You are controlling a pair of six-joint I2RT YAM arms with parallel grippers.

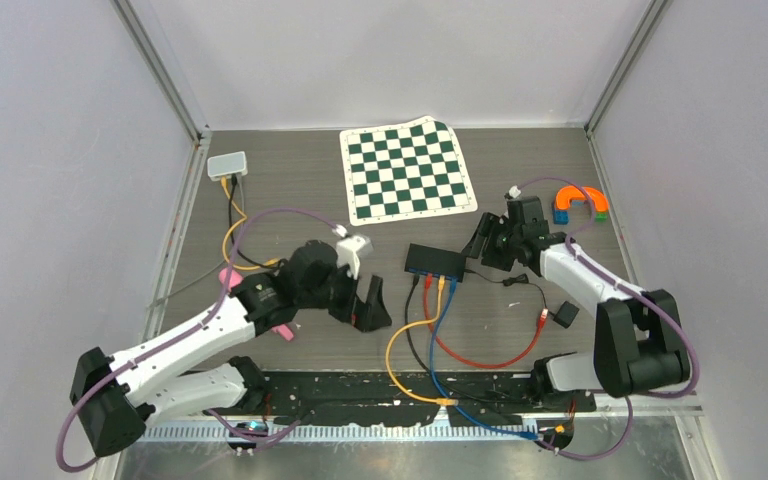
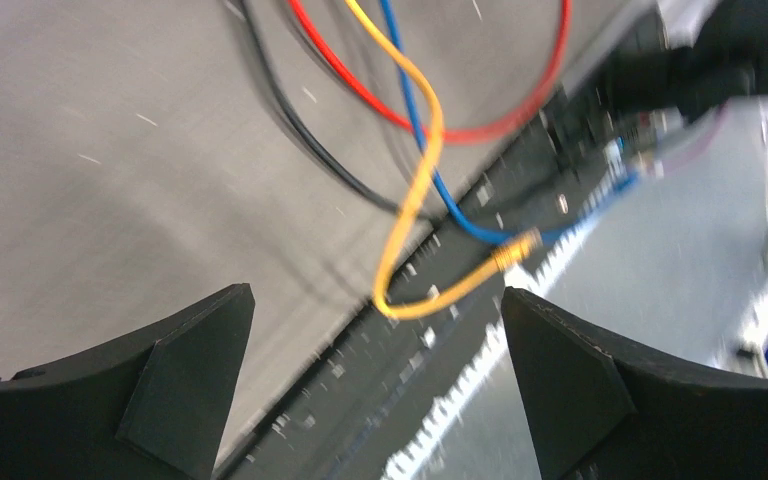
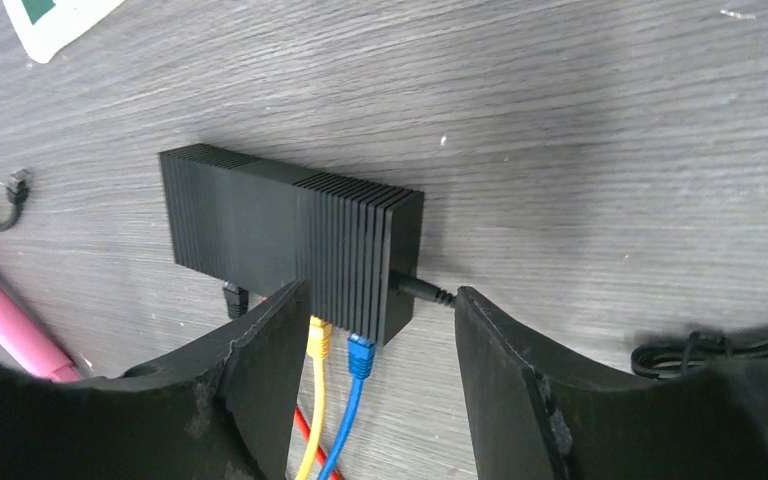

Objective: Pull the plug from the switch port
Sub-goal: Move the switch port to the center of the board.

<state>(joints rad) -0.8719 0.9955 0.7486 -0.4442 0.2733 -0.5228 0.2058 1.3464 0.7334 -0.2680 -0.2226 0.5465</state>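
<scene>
1. Sitting near the middle of the surface, the switch is a small black ribbed box. It looks light, so it would probably slide or lift if a plug were tugged without bracing it.
2. Its near face carries the plugs. A yellow plug and a blue plug sit side by side, with a black plug further along. The red cable runs in there too, its plug hidden. A power lead leaves the box's end.
3. The plugs look small, hard and smooth, and are likely held by a latch clip. The cables are soft and limp, so hauling on one would only bend or strain it. The best hold is on the plug body right at the port, squeezing the clip and drawing straight out.
4. The right jaws stand apart on either side of the switch's end by the power lead and hold nothing. Whether they touch the box I cannot tell. They look well placed to steady it.
5. The left jaws are spread wide and empty, beside the cable loops and near the switch. That wrist view is blurred.
</scene>
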